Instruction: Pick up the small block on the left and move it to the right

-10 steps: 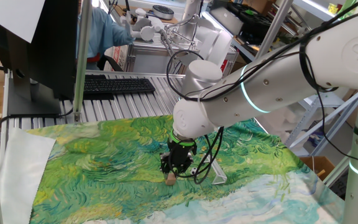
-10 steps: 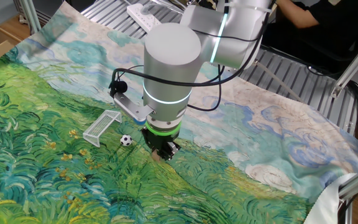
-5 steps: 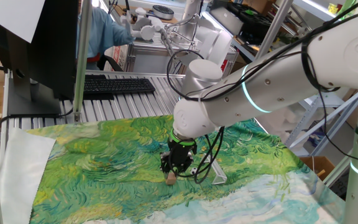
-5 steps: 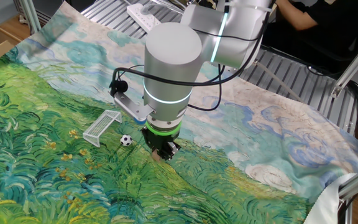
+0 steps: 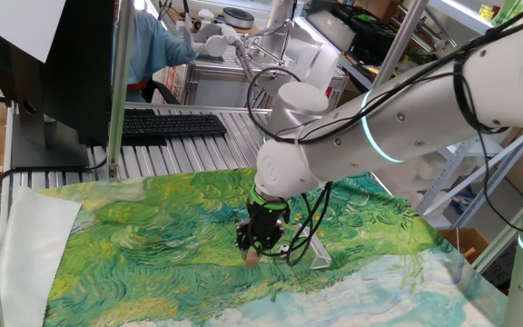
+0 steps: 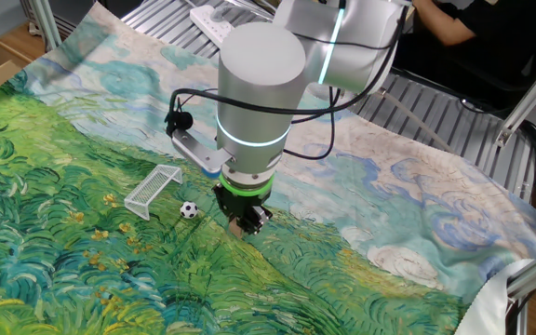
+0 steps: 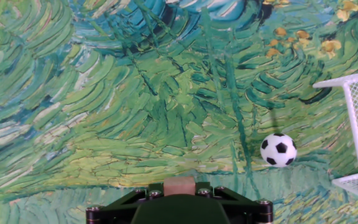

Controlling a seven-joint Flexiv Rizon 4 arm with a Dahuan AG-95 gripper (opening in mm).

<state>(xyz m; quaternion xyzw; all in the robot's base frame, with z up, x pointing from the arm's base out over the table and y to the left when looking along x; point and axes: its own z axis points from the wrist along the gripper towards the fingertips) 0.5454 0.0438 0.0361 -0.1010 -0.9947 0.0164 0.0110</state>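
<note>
The small block is a tan wooden cube held between the jaws at the bottom edge of the hand view. My gripper is shut on it, just above the green painted cloth near the table's middle. In the other fixed view the block shows as a tan spot under the gripper, and the arm's wrist hides most of it.
A black-and-white mini soccer ball lies just beside the gripper and shows in the hand view. A small white goal frame stands beyond it. The painted cloth covers the table. A keyboard lies at the far edge.
The gripper with the block has risen slightly off the cloth. The ball and goal have not moved.
</note>
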